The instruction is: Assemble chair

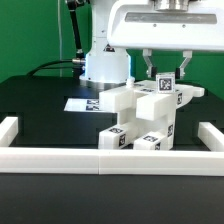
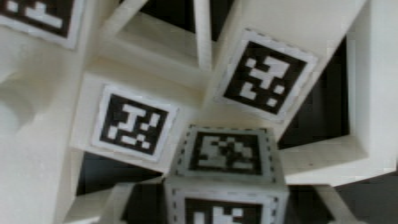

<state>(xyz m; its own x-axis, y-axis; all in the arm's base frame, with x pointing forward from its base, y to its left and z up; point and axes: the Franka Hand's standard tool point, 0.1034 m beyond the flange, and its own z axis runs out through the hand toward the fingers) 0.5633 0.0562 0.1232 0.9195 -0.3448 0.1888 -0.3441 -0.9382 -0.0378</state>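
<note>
Above the black table [image 1: 40, 105], the gripper [image 1: 167, 70] is shown pinched shut on the tagged top piece [image 1: 165, 84] of the chair [image 1: 135, 118]. The partly joined chair is seen standing mid-table, inside the low white wall [image 1: 110, 160]. The marker board [image 1: 85, 102] lies behind it, toward the exterior view's left.

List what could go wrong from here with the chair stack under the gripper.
1. The gripper is shut on the tagged top part of the chair. Lifting or twisting it could topple the pieces below if they are not firmly joined.
2. The chair stands close to the front border wall, so a fallen piece could lodge against it.
</note>
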